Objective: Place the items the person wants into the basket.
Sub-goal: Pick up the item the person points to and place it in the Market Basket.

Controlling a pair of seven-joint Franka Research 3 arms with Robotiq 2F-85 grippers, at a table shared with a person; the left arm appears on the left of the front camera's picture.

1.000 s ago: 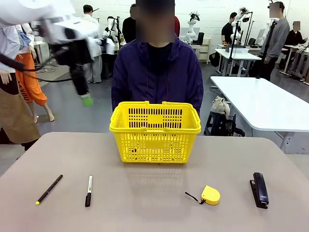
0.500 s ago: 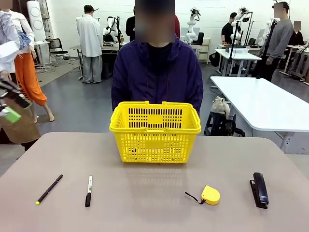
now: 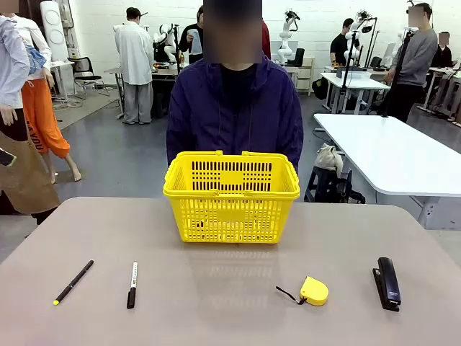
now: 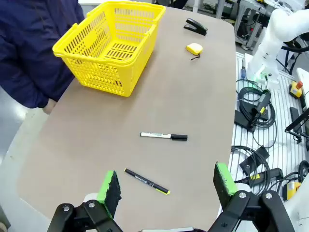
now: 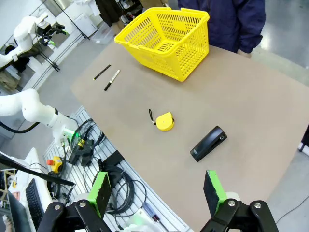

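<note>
The left pincer (image 4: 166, 182), withdrawn from the table's ten o'clock, hangs open above the pen (image 4: 147, 181); the right pincer (image 5: 157, 187) is open too. Pen and tape (image 3: 314, 290) await the basket (image 3: 230, 216).

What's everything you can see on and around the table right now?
table: one, grey-brown, between robot and person
basket: one, yellow, far middle of the table
pen: one, black with yellow tip, near left
marker: one, white with black cap, just right of the pen
tape measure: one, yellow with black strap, near right
stapler: one, black, right of the tape measure
person: one, dark navy jacket, far side behind the basket
left gripper: one, black with green pads, open, high above the pen
right gripper: one, black with green pads, open, high above the table's stapler end
</note>
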